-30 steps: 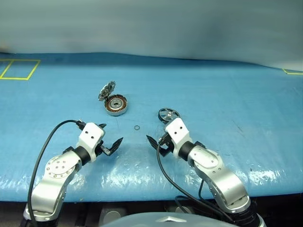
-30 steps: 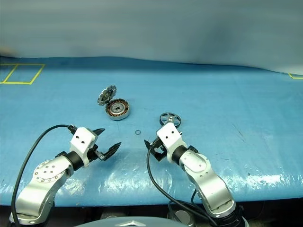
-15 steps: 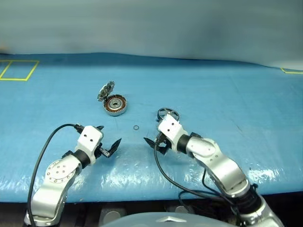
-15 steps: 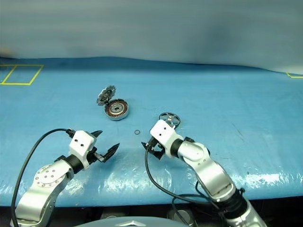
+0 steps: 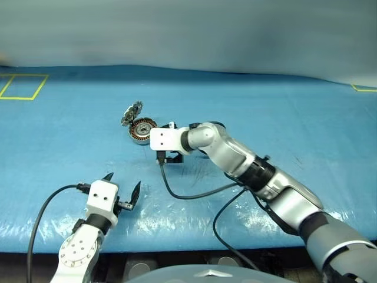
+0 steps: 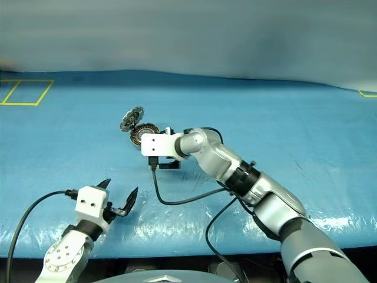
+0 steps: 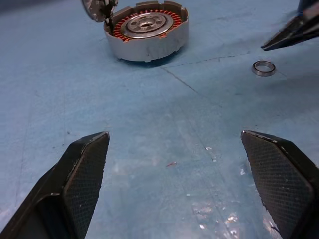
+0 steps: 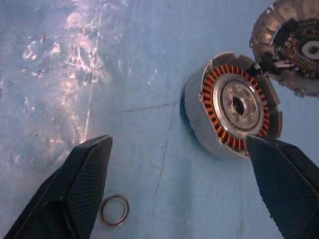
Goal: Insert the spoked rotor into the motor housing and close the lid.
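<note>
Counter, centre-left: motor housing (image 5: 143, 131) sits open side up on the blue counter (image 5: 294, 118), copper windings exposed
Lid: lid (image 5: 132, 112) stands hinged open at the housing's far-left rim, patterned face showing
Spoked rotor: not identifiable in the current views; the right arm covers the ground to the housing's right
Small ring: small ring (image 8: 115, 210) lies loose on the counter near the housing
Right hand: right hand (image 8: 184, 194) hangs just beside the housing, fingers spread wide, holding nothing
Left hand: left hand (image 5: 121, 190) is open and empty, well short of the housing
Key relation: right hand is much the nearer; the housing lies ahead of it, slightly off the line between its 2 fingers
</note>
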